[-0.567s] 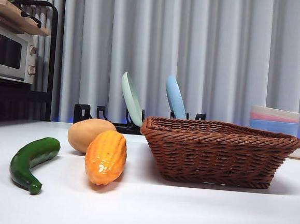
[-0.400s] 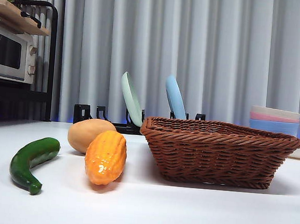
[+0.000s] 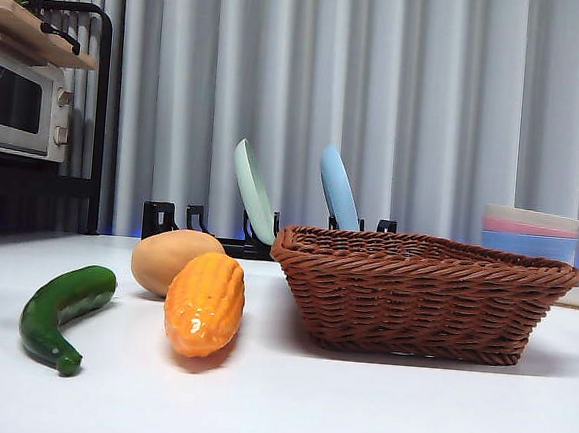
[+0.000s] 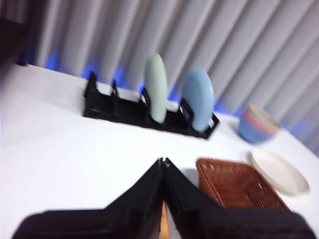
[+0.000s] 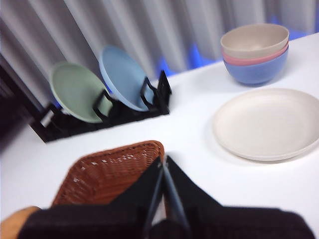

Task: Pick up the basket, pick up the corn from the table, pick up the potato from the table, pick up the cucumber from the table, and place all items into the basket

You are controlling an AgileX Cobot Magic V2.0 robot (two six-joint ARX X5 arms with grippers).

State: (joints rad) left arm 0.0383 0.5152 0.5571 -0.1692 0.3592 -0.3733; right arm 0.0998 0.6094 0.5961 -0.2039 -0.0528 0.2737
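Both grippers, left [image 4: 163, 162] and right [image 5: 163, 160], are above the table [image 3: 354, 412] with jaws pressed together, grasping nothing. The woven basket [image 3: 422, 292] sits right; ridged corn [image 3: 203, 302], smooth potato [image 3: 171, 258] and glossy curved cucumber [image 3: 61, 311] lie left. Both wrist views show a flat white plate [image 5: 269, 123].

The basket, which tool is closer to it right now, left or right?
Right, as far as the views show. The right tool hangs well clear of the basket rim; the left tool hangs beside it, further off.
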